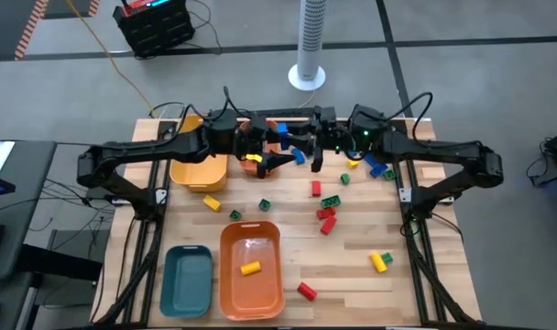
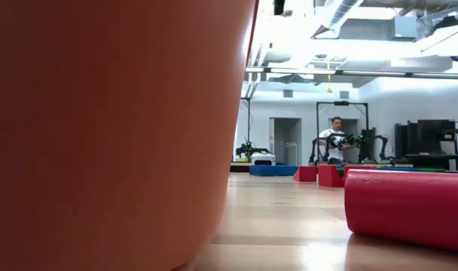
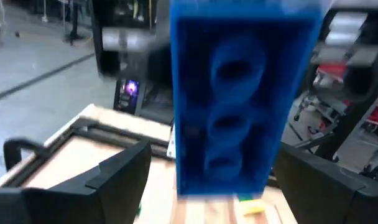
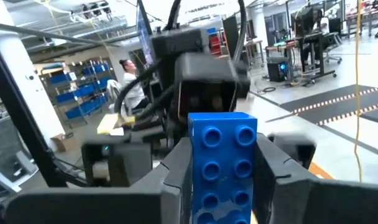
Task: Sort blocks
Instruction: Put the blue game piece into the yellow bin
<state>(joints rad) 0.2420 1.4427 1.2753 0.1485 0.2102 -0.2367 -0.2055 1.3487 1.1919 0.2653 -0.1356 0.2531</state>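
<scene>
Sorting barely begun: one small yellow plastic block (image 1: 249, 268) lies in the orange plastic bin (image 1: 271, 293) nr worktop's front edge, most bricks loose mid-worktop, right fingers (image 4: 176, 168) clenched on a blue studded brick (image 4: 222, 163), left fingers (image 3: 124, 177) released.

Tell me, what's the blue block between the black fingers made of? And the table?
Blue block: probably hard plastic, with a smooth, slightly shiny face and moulded round studs. Table: looks like wood, in pale planks with visible seams and a light sheen.
</scene>
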